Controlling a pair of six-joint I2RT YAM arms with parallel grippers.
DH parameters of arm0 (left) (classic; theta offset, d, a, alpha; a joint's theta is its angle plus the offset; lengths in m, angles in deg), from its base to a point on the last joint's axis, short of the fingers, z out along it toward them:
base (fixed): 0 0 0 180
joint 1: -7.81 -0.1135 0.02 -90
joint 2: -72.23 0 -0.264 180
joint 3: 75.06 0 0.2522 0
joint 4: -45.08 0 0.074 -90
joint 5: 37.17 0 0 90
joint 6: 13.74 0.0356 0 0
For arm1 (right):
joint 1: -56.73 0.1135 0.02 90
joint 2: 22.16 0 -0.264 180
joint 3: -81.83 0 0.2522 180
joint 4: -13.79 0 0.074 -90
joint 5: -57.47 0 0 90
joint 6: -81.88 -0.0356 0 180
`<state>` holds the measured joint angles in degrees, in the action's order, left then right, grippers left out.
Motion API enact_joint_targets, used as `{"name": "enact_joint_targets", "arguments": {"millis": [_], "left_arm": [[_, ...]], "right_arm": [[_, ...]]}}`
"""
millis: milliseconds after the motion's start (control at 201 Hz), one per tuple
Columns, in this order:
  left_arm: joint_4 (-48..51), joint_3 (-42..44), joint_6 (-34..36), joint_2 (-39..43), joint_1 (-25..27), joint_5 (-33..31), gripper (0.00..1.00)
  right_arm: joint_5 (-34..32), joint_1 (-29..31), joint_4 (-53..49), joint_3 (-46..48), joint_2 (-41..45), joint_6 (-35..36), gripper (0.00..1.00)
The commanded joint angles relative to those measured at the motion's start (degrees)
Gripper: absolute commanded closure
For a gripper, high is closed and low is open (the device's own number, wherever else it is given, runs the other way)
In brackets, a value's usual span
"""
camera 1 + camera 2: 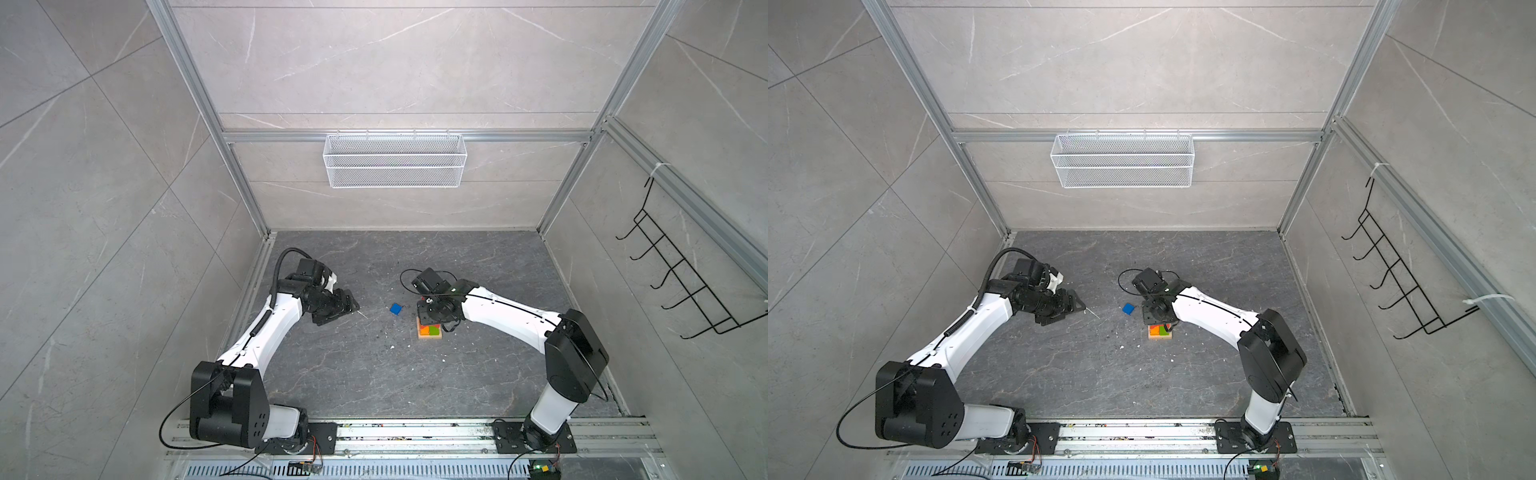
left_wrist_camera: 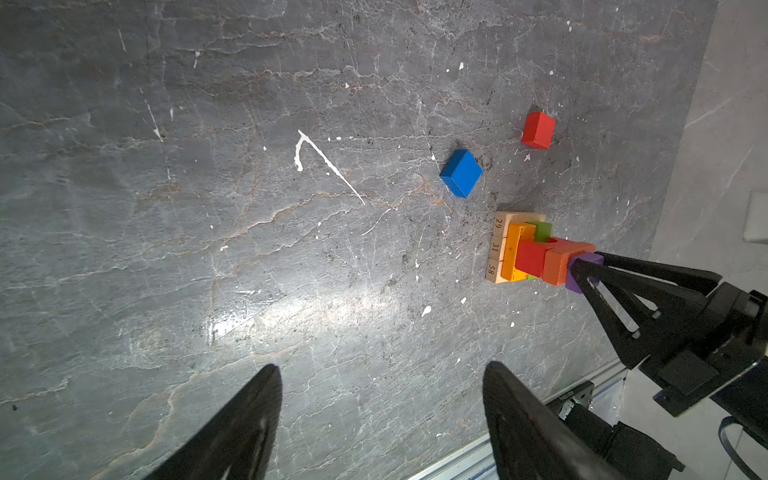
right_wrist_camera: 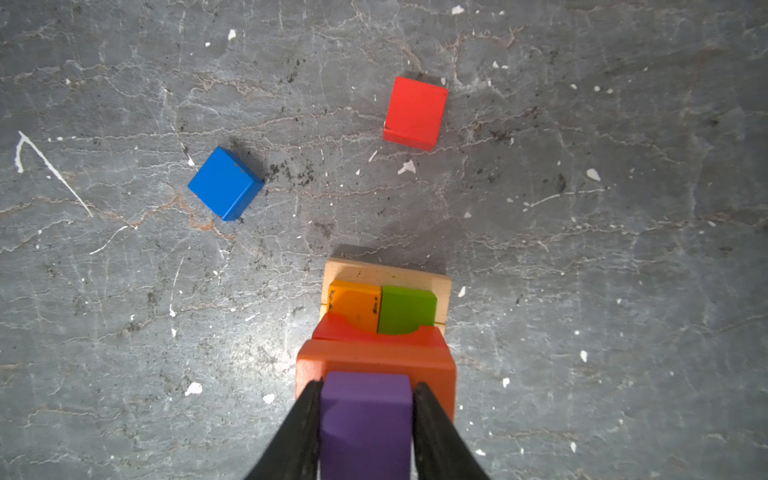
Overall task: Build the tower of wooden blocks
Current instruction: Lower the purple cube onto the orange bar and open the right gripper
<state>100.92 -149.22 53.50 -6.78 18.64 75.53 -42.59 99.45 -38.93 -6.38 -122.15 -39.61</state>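
Note:
The tower (image 3: 386,307) stands mid-floor: a tan base, an orange and green layer, a red notched block, an orange-red block and a purple cube (image 3: 365,415) on top. My right gripper (image 3: 368,384) reaches down from above, its fingers pressed to both sides of the purple cube. In both top views the right wrist covers the tower's top (image 1: 430,332) (image 1: 1160,331). A blue cube (image 1: 396,308) (image 3: 225,183) and a red cube (image 3: 415,112) (image 2: 538,129) lie loose on the floor beside it. My left gripper (image 2: 382,368) (image 1: 353,305) hangs open and empty, well left of the blue cube.
A white wire basket (image 1: 395,160) hangs on the back wall and a black hook rack (image 1: 681,282) on the right wall. An aluminium rail (image 1: 415,432) carrying both arm bases runs along the front edge. The dark stone floor (image 2: 249,208) is scratched and speckled white.

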Motion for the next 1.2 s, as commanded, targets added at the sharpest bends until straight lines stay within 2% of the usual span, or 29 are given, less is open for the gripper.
{"name": "enact_joint_targets", "arguments": {"millis": [0,463,1190], "left_arm": [[-0.28,-0.11,-0.18,-0.04,-0.35,1.36,0.22],[-0.23,-0.20,-0.18,-0.10,-0.31,1.38,0.21],[-0.16,-0.16,-0.09,-0.10,-0.39,1.38,0.21]], "right_arm": [[-1.23,-0.21,-0.22,-0.33,-0.87,-0.87,0.87],[-1.28,-0.22,-0.37,-1.20,-1.13,-0.95,0.91],[-1.34,-0.36,-0.85,-2.32,-2.21,-1.45,0.88]]}}
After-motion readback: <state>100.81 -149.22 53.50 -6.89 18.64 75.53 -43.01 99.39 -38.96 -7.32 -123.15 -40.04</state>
